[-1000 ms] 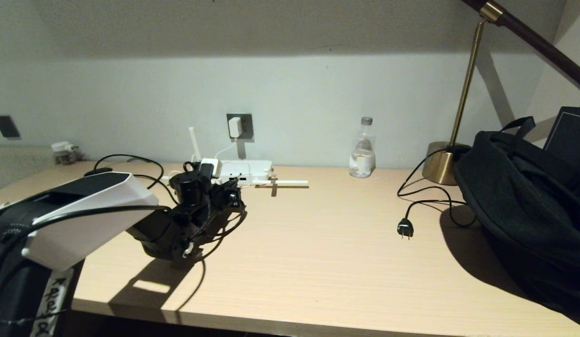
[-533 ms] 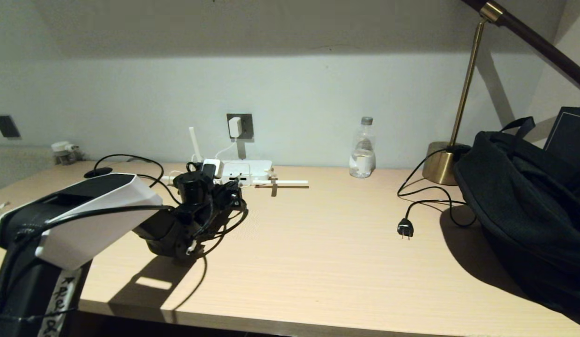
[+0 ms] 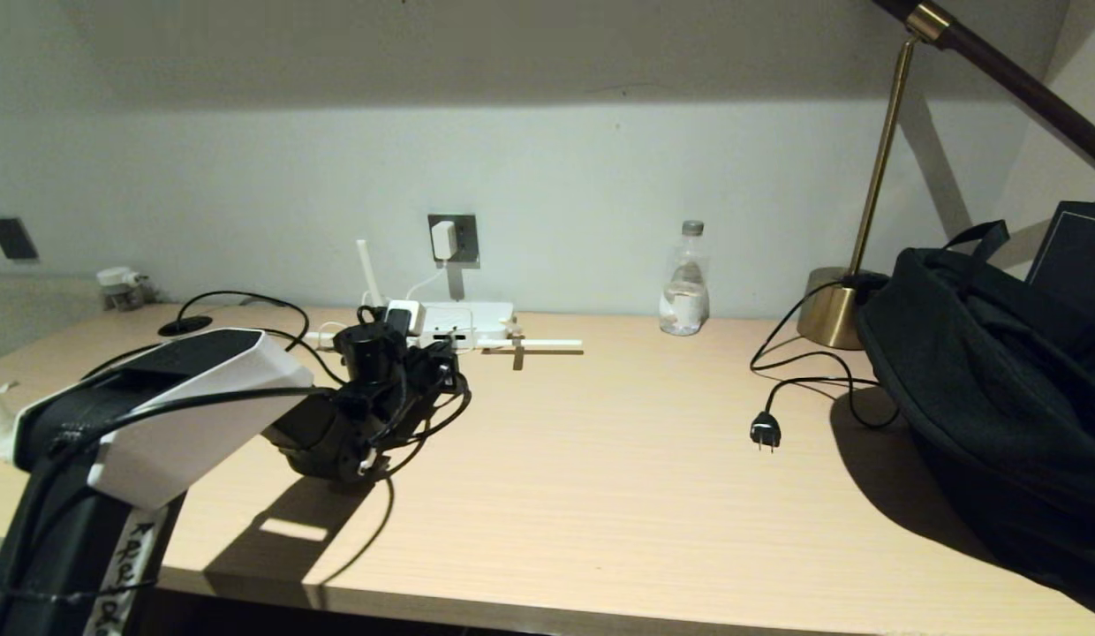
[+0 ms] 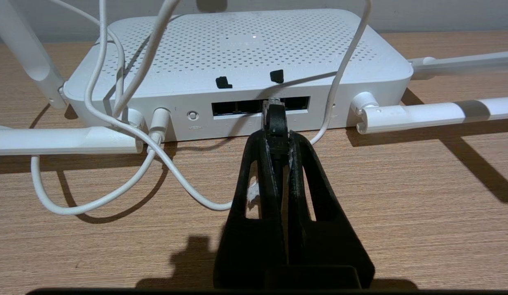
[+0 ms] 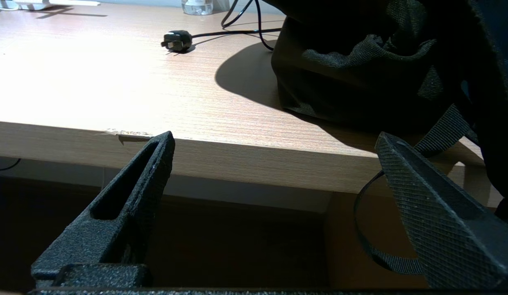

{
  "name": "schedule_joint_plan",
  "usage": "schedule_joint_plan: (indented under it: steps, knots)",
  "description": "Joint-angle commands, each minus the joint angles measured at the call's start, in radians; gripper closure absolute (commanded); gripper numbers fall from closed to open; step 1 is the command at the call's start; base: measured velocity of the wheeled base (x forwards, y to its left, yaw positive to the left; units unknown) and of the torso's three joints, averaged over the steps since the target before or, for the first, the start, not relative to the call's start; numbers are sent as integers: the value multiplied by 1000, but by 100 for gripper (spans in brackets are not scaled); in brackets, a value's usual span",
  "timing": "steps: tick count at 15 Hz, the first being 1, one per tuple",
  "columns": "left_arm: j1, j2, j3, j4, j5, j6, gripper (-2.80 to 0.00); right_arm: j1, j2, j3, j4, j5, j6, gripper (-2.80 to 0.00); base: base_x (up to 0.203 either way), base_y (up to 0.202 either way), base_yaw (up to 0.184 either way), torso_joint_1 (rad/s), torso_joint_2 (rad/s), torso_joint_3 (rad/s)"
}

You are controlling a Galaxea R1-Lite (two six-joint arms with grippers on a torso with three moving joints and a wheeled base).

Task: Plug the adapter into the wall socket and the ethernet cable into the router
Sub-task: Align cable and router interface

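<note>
The right hand (image 5: 274,164) hangs with fingers spread wide below the bench (image 5: 114,82) edge; a black plug (image 5: 177,40) lies beside a black backpack (image 5: 381,61).

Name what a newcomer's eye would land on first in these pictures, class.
First, the left end effector, shut on the ethernet cable, its clear tip at the router ports. Behind, the adapter sits in the wall socket. At the desk's right end slumps a black backpack.
</note>
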Motion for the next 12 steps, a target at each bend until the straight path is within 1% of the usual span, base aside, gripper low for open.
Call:
schedule_joint_plan:
  steps: [1,6,12]
  knots:
    - [0,12,-12,-5,0,0,0,0,0,0,0,1,0,-280,0,0,0,0,0,0]
    - [-1,23,-44,16,0,0,0,0,1,0,0,1,0,-280,0,0,0,0,0,0]
    - [-6,23,-52,17,0,0,0,0,0,0,0,0,-1,-280,0,0,0,0,0,0]
